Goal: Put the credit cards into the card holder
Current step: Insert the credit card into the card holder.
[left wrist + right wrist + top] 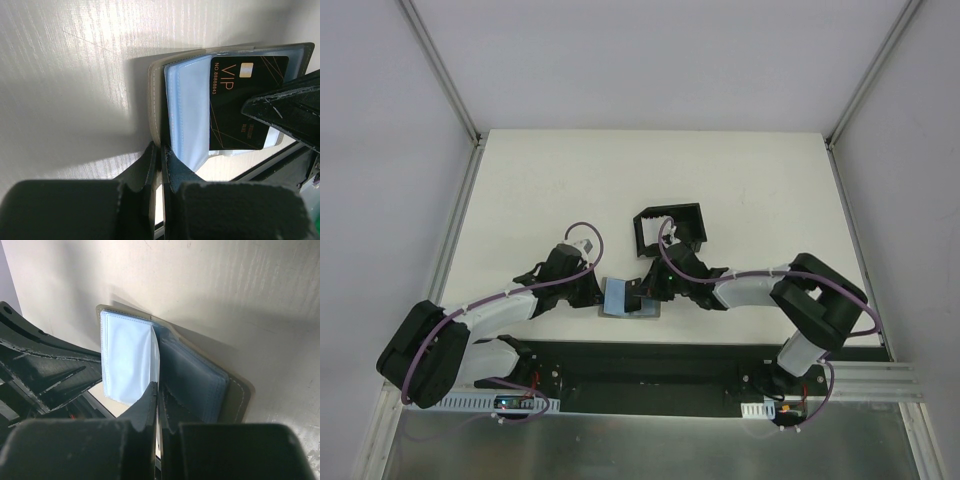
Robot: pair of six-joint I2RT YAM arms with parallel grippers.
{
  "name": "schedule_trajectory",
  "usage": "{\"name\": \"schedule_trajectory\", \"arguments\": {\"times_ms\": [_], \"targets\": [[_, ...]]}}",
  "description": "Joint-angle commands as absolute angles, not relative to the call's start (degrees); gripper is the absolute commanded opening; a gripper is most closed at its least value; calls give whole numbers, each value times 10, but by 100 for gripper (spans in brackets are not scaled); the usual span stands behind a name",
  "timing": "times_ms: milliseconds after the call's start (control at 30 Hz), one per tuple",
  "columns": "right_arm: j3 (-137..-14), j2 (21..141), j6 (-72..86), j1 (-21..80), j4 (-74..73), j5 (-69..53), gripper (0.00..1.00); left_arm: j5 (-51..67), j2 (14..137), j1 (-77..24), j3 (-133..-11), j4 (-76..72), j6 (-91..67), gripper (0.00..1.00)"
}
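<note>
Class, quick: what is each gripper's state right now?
Left gripper: closed, tips at the edge of the grey wallet; a grip cannot be told.
Right gripper: closed, tips at the clear sleeves; a grip cannot be told.

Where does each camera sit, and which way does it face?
Top external: above and behind, looking down on white table and black plastic box frame; both arms show.
Left wrist: on the left arm, looking along its shut fingers at a grey wallet with a black VIP card.
Right wrist: on the right arm, along its shut fingers at that wallet.
Both wrist views share the wallet and each other's fingers.
</note>
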State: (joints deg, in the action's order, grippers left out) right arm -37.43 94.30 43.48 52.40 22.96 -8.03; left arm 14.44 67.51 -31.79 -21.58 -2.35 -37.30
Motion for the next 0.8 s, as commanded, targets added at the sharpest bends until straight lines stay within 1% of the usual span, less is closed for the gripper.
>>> {"name": "schedule_trajectory", "arguments": {"times_ms": [0, 167, 433, 700, 767], "targets": [[-374, 965, 436, 532, 204, -86, 0, 131, 691, -316, -214, 4, -367, 0], [-359, 963, 463, 532, 208, -86, 0, 128, 693, -316, -214, 4, -367, 0], [-339, 910, 461, 528, 161, -25, 1, 124, 686, -316, -209, 4, -372, 0], [-363, 957, 460, 524, 176, -81, 0, 125, 689, -316, -212, 4, -368, 0], [-358, 955, 461, 521, 176, -77, 0, 126, 691, -316, -212, 4, -367, 0]]}}
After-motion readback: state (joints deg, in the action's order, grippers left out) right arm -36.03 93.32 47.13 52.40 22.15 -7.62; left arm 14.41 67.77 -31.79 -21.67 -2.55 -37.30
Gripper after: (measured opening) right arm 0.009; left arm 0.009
